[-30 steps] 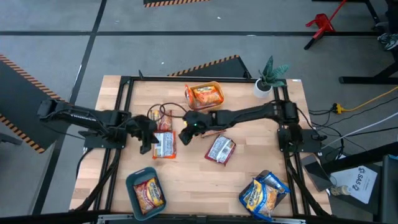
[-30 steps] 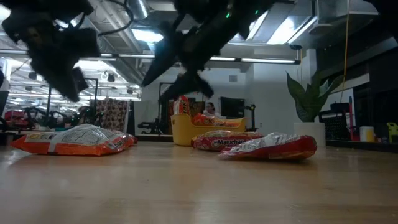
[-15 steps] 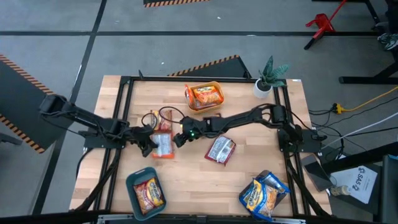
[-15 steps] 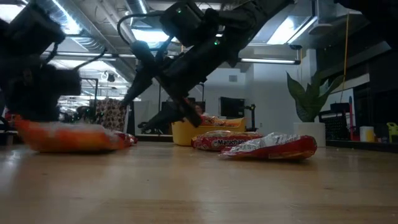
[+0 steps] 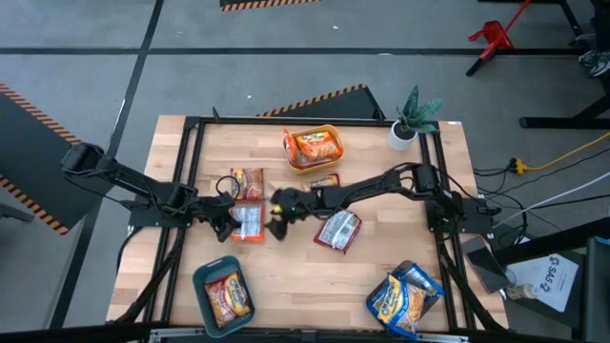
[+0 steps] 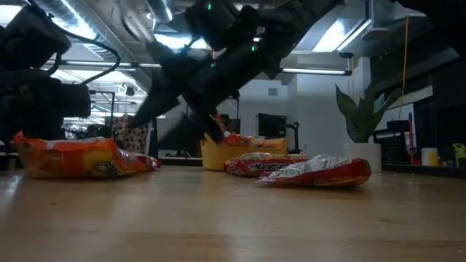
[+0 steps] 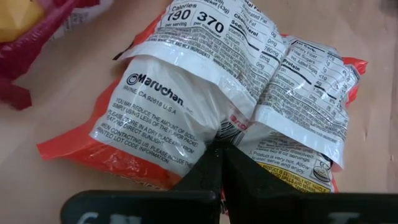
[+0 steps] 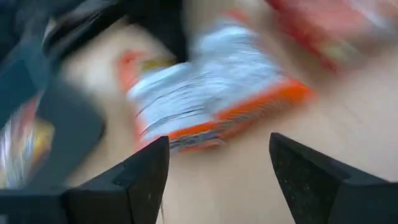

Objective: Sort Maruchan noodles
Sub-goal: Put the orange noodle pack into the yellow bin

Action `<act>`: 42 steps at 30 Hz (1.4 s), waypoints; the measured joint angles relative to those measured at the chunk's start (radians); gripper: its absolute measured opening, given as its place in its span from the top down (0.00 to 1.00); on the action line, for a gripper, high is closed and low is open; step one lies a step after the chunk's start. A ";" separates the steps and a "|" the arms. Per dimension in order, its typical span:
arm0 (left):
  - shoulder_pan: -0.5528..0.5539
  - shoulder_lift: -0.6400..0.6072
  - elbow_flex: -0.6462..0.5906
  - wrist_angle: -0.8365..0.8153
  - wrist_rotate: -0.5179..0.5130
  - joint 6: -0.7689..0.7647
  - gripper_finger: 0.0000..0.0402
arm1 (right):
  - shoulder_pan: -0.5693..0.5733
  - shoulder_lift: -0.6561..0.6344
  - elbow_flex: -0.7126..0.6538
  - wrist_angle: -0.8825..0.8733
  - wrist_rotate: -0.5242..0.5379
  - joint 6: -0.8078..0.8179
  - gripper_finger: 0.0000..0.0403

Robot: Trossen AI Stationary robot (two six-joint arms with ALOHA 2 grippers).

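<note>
An orange Maruchan packet (image 5: 251,222), white label side up (image 7: 205,99), lies left of the table's middle (image 6: 73,156). My left gripper (image 5: 232,224) is shut on its left end (image 7: 221,163). My right gripper (image 5: 277,222) hovers open just right of that packet, fingers slanting down (image 6: 178,124); the packet shows blurred ahead of it (image 8: 211,106). Three more packets lie flat on the table: an orange one (image 5: 246,181), a red one (image 5: 325,181) and a red-silver one (image 5: 338,230). My left gripper pinches the orange packet's plastic at the middle of its left end (image 7: 219,138) between the two shut fingers. It comes from the table's left, low and slanting steeply down. That end stands raised and bunched (image 6: 33,149); the far end rests on the table (image 6: 142,164).
A yellow bin (image 5: 313,146) with an orange packet stands at the far side, a teal bin (image 5: 224,293) with a red packet near left, a grey bin (image 5: 405,300) with blue packets near right. A potted plant (image 5: 412,119) sits at the far right corner.
My left gripper came down from above the orange packet and took hold of its left end, which now stands raised and bunched. My right gripper swung toward the near edge and down, arriving beside the packet's right side.
</note>
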State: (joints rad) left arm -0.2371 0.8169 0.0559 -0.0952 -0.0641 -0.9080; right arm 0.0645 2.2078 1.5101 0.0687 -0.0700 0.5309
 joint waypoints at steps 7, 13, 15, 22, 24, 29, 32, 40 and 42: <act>0.000 0.000 -0.001 0.000 -0.004 -0.002 1.00 | 0.044 -0.002 0.002 0.121 0.159 -0.706 0.35; 0.001 0.001 -0.001 0.001 -0.001 -0.001 1.00 | 0.021 0.039 0.002 0.090 0.075 -0.935 0.36; 0.001 0.001 -0.002 0.001 -0.001 -0.002 1.00 | 0.028 0.044 -0.001 0.063 0.046 -0.997 0.36; 0.001 0.002 -0.003 0.010 0.001 -0.005 1.00 | 0.065 0.104 0.001 0.139 0.071 -1.173 0.36; 0.001 0.002 -0.003 0.013 0.003 -0.005 1.00 | 0.066 0.137 0.001 0.206 0.098 -1.174 0.36; 0.001 0.002 -0.005 0.031 0.004 -0.006 1.00 | 0.067 0.159 0.004 0.277 0.184 -1.162 0.36; 0.001 0.002 -0.005 0.034 0.005 -0.006 1.00 | 0.066 0.162 0.003 0.313 0.207 -1.170 0.36; 0.001 0.003 -0.006 0.055 0.041 0.001 1.00 | 0.060 0.164 0.003 0.348 0.196 -1.248 0.36; 0.001 0.003 -0.005 0.057 0.047 0.001 1.00 | 0.063 0.164 0.003 0.355 0.219 -1.249 0.36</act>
State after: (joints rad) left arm -0.2359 0.8200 0.0505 -0.0378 -0.0173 -0.9066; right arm 0.1275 2.3714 1.5127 0.4235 0.1486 -0.7181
